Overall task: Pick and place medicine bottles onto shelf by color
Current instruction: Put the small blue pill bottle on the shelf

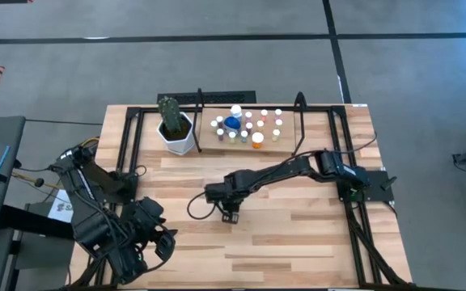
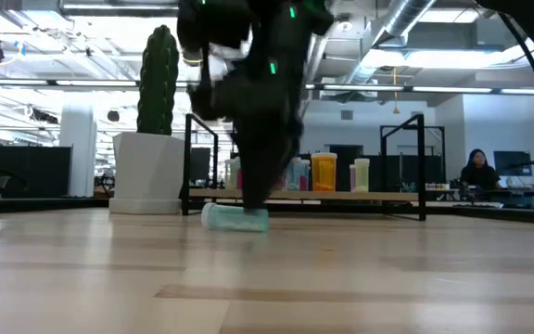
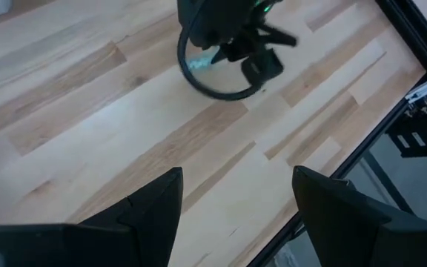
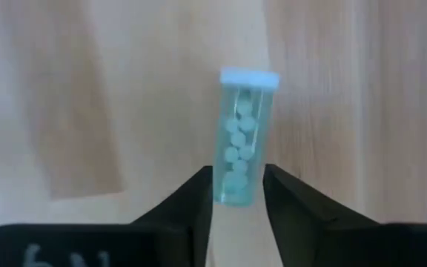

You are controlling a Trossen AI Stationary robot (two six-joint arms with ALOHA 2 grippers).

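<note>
Pickup is the step we judge in hand: our right gripper [image 4: 237, 194] has its fingers closing around the base end of a teal bottle [image 4: 241, 141] lying on its side mid-table, white cap pointing away from the fingers (long axis flat along the tabletop [image 1: 298, 234]). Next the fingers close. Our left gripper [image 3: 236, 204] waits released near the table's front-left corner.

Bottle [image 4: 242, 141] lies on table [image 1: 298, 234], before shelf [image 1: 290, 144].

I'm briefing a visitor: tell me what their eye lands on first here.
First, the right gripper at mid-table, its fingers closing around the base of a teal bottle lying on the wood. Next, the tall cactus in its white pot beside the shelf, where many small bottles stand. The left gripper waits open at the table's near left.
</note>
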